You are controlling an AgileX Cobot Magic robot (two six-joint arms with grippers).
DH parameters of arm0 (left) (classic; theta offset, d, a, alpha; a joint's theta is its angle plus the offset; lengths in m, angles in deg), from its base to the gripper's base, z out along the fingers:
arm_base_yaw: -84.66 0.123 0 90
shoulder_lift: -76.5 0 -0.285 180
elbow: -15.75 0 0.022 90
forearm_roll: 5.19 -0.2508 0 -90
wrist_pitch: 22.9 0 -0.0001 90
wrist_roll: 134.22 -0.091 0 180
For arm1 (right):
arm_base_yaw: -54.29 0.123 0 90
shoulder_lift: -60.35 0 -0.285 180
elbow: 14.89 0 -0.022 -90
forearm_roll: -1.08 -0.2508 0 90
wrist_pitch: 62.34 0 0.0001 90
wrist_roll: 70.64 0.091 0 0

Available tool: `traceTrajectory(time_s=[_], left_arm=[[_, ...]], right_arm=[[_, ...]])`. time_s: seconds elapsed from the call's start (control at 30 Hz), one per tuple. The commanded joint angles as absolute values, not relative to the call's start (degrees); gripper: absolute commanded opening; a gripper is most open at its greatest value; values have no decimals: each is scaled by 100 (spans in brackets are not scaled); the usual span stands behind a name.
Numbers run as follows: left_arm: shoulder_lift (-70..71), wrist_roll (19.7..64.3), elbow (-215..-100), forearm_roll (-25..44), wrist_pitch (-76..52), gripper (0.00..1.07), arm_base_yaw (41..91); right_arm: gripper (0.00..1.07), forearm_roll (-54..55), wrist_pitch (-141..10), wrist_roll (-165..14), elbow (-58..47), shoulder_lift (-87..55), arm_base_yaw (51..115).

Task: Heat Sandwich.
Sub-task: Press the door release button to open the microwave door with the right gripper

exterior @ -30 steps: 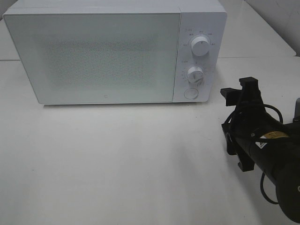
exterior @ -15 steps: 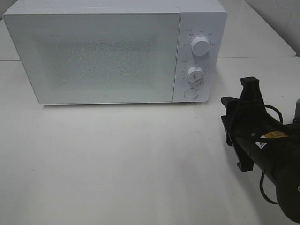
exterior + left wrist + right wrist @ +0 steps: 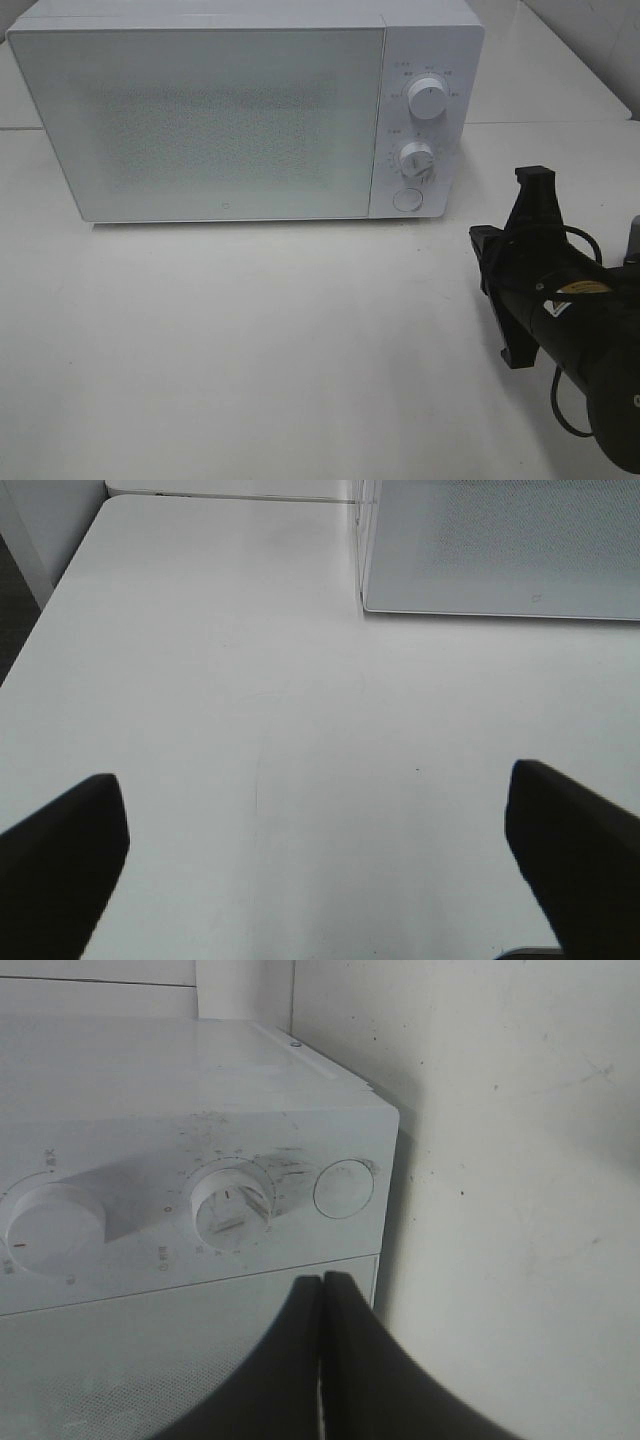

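The sandwich is out of view. A white microwave (image 3: 240,110) stands at the back of the table with its door (image 3: 200,120) closed. My right gripper (image 3: 484,243) hovers to the right of the microwave's front corner, level with the control panel. In the right wrist view the gripper (image 3: 322,1280) is shut and empty, its fingers pressed together, facing the timer knob (image 3: 232,1203) and the round button (image 3: 343,1189). My left gripper (image 3: 315,810) is open and empty over bare table, with the microwave's corner (image 3: 500,550) ahead of it. It is outside the exterior view.
The panel has an upper knob (image 3: 427,98), a lower knob (image 3: 416,159) and a round button (image 3: 406,199). The white table (image 3: 250,330) stretches in front of the microwave. A wall runs behind and to the right.
My right gripper has turned slightly. The microwave has not changed.
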State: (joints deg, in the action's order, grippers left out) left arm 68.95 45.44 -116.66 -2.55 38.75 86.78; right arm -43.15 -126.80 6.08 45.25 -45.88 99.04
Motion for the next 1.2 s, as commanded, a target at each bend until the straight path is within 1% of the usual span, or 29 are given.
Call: traceTrajectory(time_s=[0.03, 0.5, 0.73, 1.2], left_arm=[[7043, 4578, -11666, -233, 3818, 98, 8678], [7043, 4578, -11666, -233, 3818, 98, 8678], [7043, 4578, -11666, -233, 3818, 98, 8678], [7043, 4578, -11666, -233, 3818, 98, 8678]], right_arm=[[0, -4264, -12451, 614, 4371, -4588, 9904], [0, -4241, -12107, 585, 3649, -5132, 9893], [0, -3748, -11786, 585, 3208, -5424, 9492], [0, -3387, -11420, 557, 2617, -5911, 8947]])
